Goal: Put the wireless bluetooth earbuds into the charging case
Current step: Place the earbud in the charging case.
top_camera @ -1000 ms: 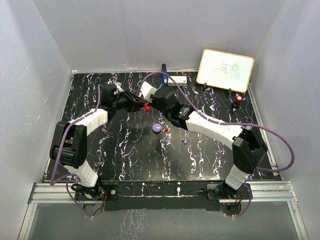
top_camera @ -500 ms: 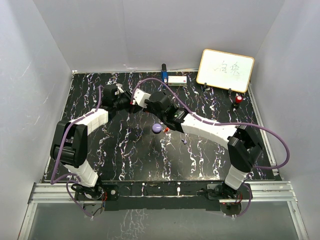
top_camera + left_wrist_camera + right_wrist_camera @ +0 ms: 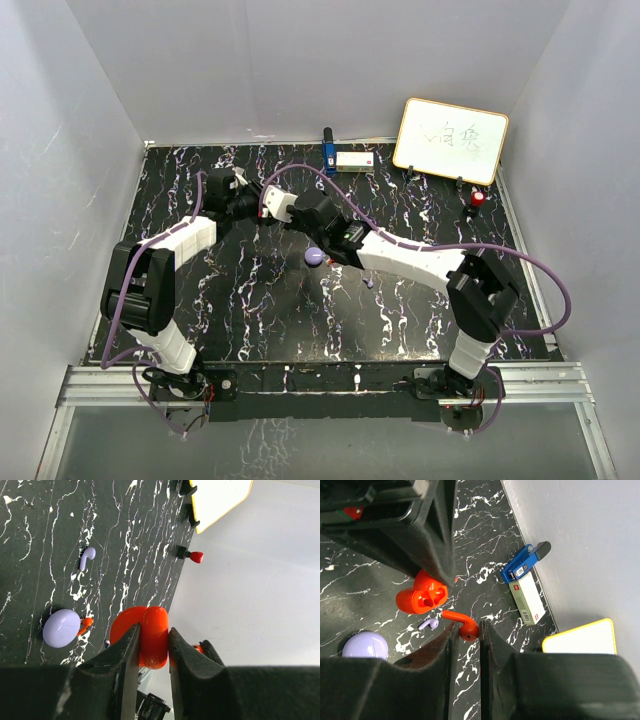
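Note:
My left gripper is shut on the open red charging case, holding it above the table. In the right wrist view the case shows its two empty sockets. My right gripper is shut on a red earbud, whose stem points toward the case from close by. In the top view the two grippers meet at the back left. A second red earbud lies against a purple case. A purple earbud lies on the table apart from them.
A blue object and a white box lie by the back wall. A whiteboard stands at the back right, with a red-capped object near it. White walls enclose the black marbled table.
The right gripper has shifted slightly left with its earbud; the left one stayed in place with the red case. Neither grip changed.

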You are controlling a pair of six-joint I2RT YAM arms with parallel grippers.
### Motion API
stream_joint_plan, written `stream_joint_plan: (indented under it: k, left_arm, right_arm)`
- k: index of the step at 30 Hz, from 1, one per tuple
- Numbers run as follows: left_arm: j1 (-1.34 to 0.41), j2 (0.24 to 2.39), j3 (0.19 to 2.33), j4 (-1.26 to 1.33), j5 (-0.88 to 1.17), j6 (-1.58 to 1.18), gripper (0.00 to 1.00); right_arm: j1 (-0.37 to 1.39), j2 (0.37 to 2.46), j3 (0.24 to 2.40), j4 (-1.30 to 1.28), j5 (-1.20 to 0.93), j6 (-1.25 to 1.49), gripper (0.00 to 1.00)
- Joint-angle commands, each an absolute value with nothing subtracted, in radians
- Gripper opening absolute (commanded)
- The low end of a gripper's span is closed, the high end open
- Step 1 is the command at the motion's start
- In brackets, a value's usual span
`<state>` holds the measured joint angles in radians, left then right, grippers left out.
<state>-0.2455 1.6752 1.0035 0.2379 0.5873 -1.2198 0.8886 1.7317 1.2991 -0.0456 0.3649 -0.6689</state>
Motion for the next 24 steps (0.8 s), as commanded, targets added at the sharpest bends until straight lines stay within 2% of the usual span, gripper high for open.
stream_joint_plan:
  k: [1, 24]
  left_arm:
    - [-0.250, 1.664, 1.049, 0.212, 0.620, -1.241, 0.00]
    - [-0.250, 1.666, 1.065, 0.181, 0.644, -1.233, 0.00]
  right_arm:
    - [0.894, 1.735, 1.284, 0.030, 0.377, -0.691, 0.00]
    - [0.898, 1.778, 1.275, 0.074, 0.382, -0.721, 0.00]
